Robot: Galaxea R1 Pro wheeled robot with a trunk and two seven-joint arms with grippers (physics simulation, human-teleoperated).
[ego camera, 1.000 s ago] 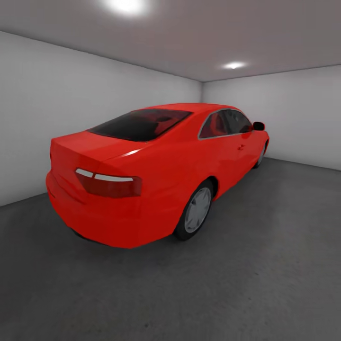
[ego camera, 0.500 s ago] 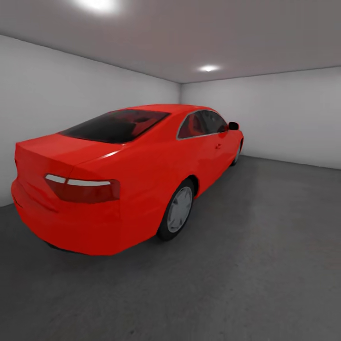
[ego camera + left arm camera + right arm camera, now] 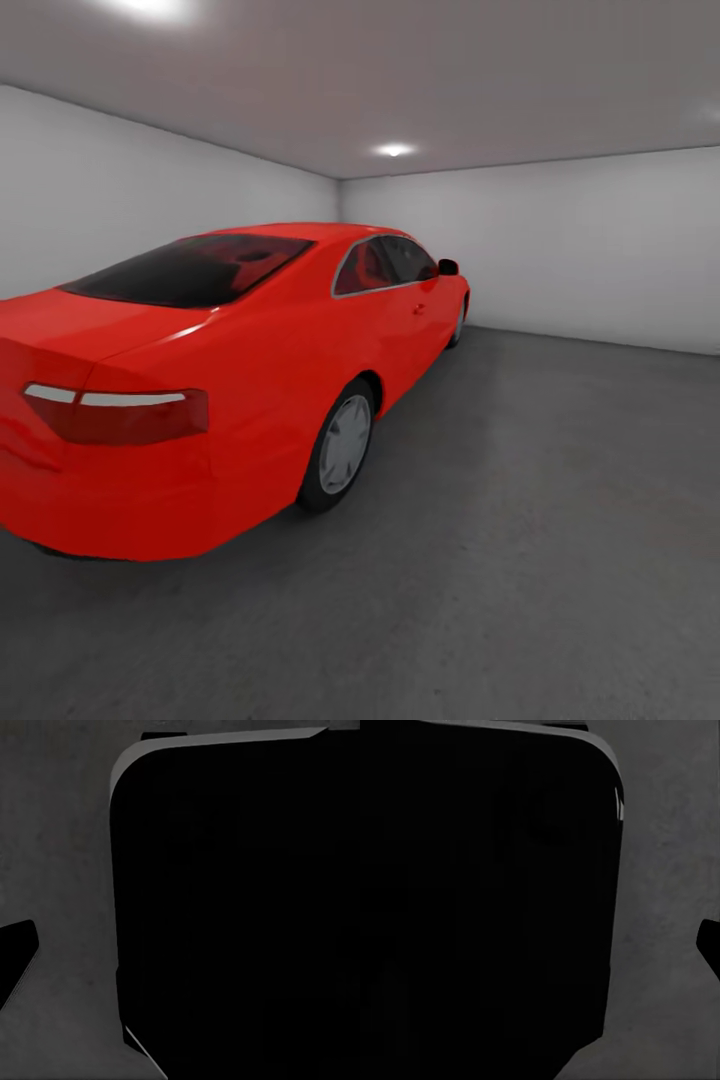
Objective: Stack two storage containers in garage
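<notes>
Across the left half of the head view stands a glossy red two-door coupe car (image 3: 230, 370), seen from its rear corner, with a dark tinted rear window (image 3: 185, 268), a red-and-white tail light (image 3: 110, 412) at lower left and a grey-spoked rear wheel (image 3: 342, 445) near the frame's middle. It sits on the dark grey, rough concrete-like floor (image 3: 530, 520), which spreads over the lower and right parts of the frame. Plain white-grey walls (image 3: 560, 250) meet in a corner just above the car's roof, and two round ceiling lights (image 3: 394, 150) glow in the upper part, one near the centre and one at the upper left edge. This is the garage; neither orange-red container appears among these things.

Turning to the left wrist view, a large black rounded-corner body (image 3: 240, 907) with a thin grey lit edge covers the right and middle of the frame. Grey floor shows down the left side, and a small black shape (image 3: 16, 956) pokes in at the lower left edge. Whether the left gripper's fingers are apart or together cannot be told.

Over in the right wrist view, a matching black rounded-corner body (image 3: 484, 900) covers the left and middle, with grey floor along the right side and a small dark shape (image 3: 710, 945) at the right edge. The right gripper's state cannot be told either.
</notes>
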